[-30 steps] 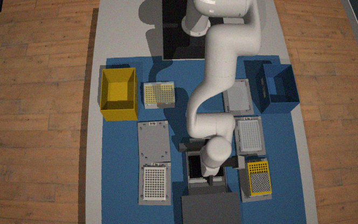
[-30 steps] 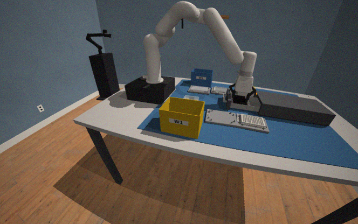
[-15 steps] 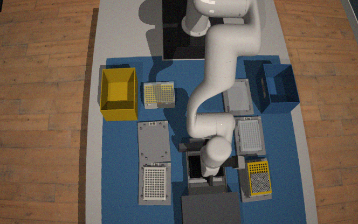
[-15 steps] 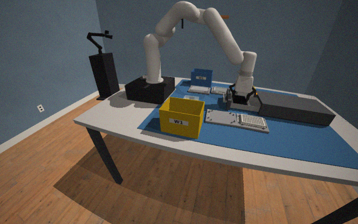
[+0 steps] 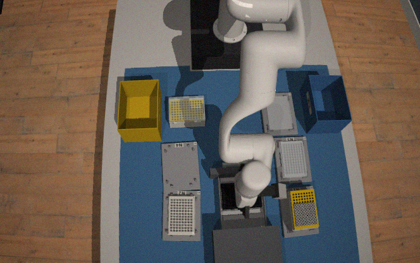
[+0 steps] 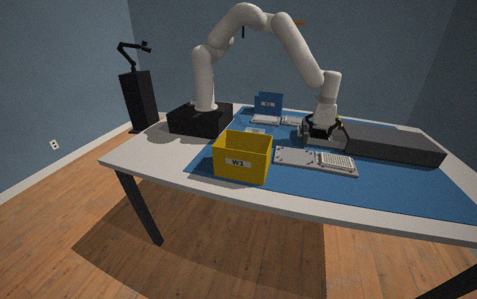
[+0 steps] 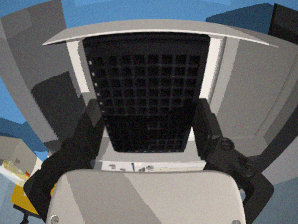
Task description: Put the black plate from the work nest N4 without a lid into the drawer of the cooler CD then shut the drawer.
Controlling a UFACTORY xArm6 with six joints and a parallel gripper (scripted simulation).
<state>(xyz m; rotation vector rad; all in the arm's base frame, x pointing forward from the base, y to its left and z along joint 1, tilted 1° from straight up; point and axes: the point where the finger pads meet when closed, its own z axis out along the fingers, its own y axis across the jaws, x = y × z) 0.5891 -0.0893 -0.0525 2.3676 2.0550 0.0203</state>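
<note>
- The gripper (image 7: 149, 137) pinches the black plate (image 7: 148, 90) by its two long edges, the fingers spread wide on either side of it.
- The plate is low in the open drawer (image 5: 226, 219) of the cooler (image 6: 393, 145), in the place nearer the handle by the look of the top view.
- The nest marked N4 (image 5: 180, 164) stands bare, so the step in hand is setting the plate down.
- To do it well, I judge the plate should stay level and go straight down until it lies flat on the floor between the ribs, long side across the drawer, before the fingers let go.
- The fingers need room to open without knocking the drawer's front wall or the ribs.
- The wrist and forearm hide most of the drawer from above, so the ribs cannot be seen.
- Whether the plate already touches the floor cannot be told.
- The lamp is not visible in any view.
- In the side view the gripper blocks the drawer's inside.
</note>
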